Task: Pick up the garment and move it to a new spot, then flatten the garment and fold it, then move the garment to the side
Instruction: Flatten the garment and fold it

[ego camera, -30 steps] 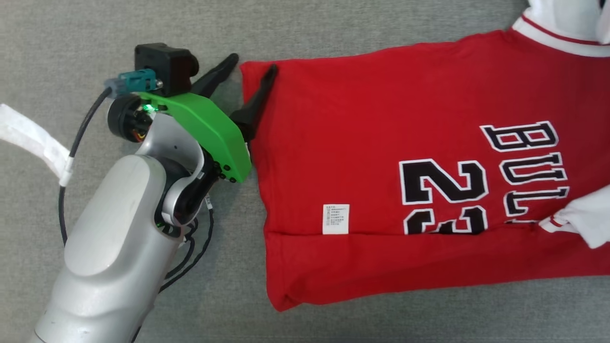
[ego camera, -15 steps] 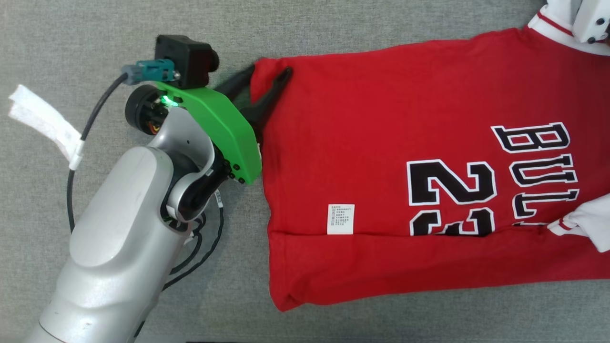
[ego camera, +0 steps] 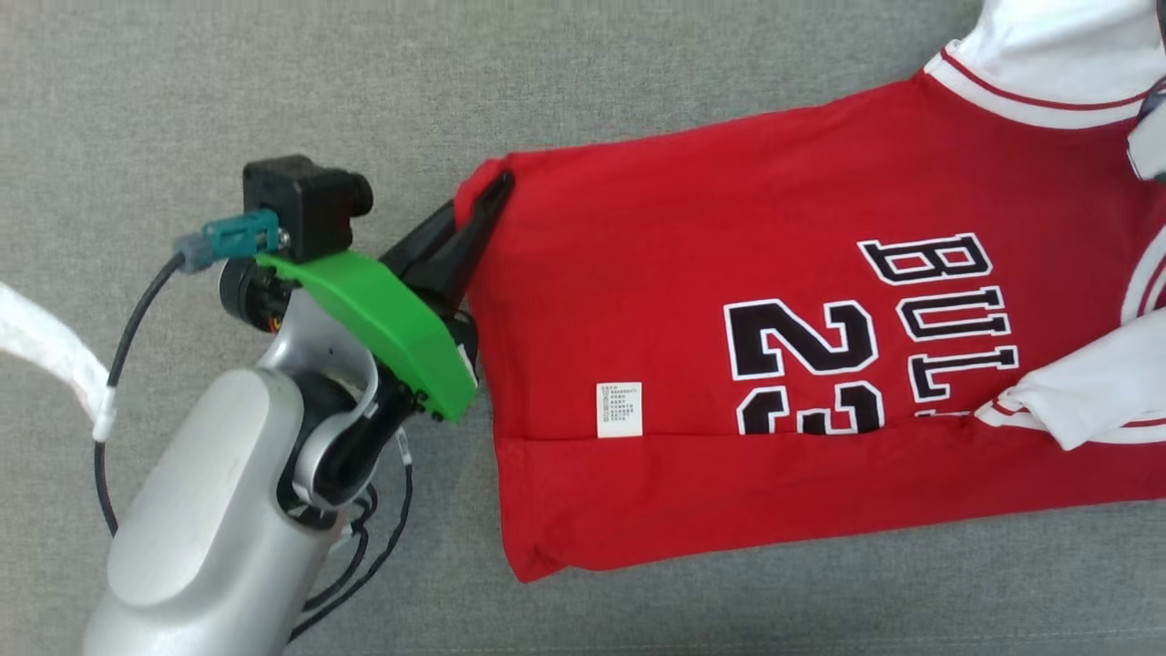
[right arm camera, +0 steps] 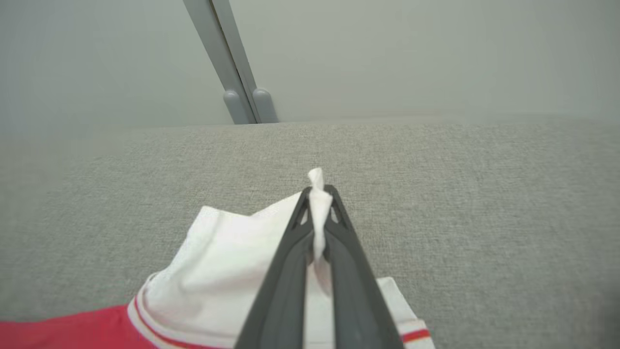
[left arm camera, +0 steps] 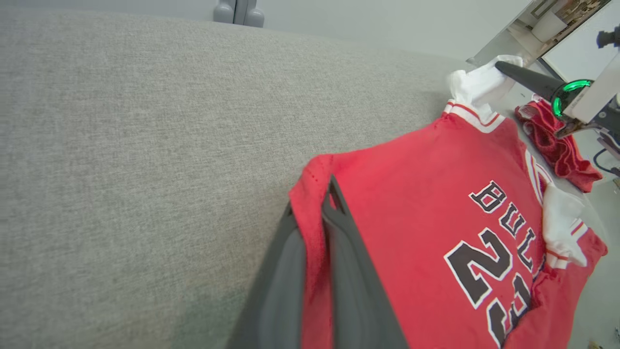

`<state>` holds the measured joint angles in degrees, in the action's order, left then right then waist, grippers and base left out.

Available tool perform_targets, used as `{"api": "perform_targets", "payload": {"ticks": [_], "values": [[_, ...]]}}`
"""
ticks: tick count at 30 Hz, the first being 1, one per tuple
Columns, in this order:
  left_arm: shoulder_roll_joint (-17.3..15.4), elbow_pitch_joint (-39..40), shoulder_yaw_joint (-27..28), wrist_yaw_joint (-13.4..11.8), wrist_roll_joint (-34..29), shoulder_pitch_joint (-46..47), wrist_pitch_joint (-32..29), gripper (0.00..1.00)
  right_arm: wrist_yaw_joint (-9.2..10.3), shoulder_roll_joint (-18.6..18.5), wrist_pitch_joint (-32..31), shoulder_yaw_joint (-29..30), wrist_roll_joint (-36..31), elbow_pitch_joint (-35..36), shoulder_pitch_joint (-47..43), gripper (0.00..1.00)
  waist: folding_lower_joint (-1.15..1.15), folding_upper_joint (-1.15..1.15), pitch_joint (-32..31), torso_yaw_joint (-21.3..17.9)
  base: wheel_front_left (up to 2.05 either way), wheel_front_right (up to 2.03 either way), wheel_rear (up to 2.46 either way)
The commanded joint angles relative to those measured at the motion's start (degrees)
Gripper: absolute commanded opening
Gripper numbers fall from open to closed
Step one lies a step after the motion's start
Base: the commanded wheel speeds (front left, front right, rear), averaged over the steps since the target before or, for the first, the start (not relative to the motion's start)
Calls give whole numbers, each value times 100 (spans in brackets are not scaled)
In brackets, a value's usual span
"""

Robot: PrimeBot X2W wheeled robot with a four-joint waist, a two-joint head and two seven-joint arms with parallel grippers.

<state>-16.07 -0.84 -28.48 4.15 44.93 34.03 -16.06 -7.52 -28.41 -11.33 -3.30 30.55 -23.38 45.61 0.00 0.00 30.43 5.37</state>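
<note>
Two pinches hold the garment (ego camera: 692, 273) at opposite ends. I judge this is meant to fold the held upper edge over toward the lower edge, across the print.

Head view: the garment lies on the grey bench (ego camera: 273, 73), running from the middle out toward 3 o'clock, with its lower edge folded up over the print. At its 10 o'clock corner the left fingers (ego camera: 451, 241) are pressed together on the red hem, tips pointing toward 1 o'clock. The white sleeve (ego camera: 1048, 36) sits at the garment's 1 o'clock end.

Left wrist view: the left fingers rise from 6 o'clock with a strip of red hem squeezed between them, and no gap shows besides the cloth. Toward 2 o'clock the right fingers (left arm camera: 520, 77) reach the white sleeve at the far end.

Right wrist view: the right fingers stand narrow, clamped on a twist of white sleeve fabric that pokes out past their tips at 12 o'clock. The rest of the sleeve spreads toward 8 o'clock and rests on the bench.
</note>
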Motion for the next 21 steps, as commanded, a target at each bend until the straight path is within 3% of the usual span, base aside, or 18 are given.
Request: {"api": "perform_targets", "payload": {"ticks": [1,10,17,18,19,21], "values": [[-71,115,10,-59,2,-213,60,0,6,-73,58,85,113,220,-312,0,0,0,-376,-217,0,0,0],[-304,649,2,-438,-89,-1606,450,0,8,195,-150,889,511,1771,-2757,0,0,0,-1072,-624,0,0,0],[-432,663,-101,-669,-300,-2240,648,0,6,763,-353,1158,289,2095,-3429,0,0,0,-1105,-816,0,0,0],[-408,630,-123,-702,-326,-2318,679,44,6,848,-345,1153,225,2041,-3449,38,0,0,-1106,-826,0,0,0],[-425,592,-156,-718,-400,-2364,723,94,6,895,-377,1118,157,1984,-3475,100,0,0,-1115,-832,0,0,0],[-448,510,-215,-799,-511,-2514,827,100,7,952,-428,1139,31,1860,-3501,100,0,0,-1151,-838,0,0,0]]}}
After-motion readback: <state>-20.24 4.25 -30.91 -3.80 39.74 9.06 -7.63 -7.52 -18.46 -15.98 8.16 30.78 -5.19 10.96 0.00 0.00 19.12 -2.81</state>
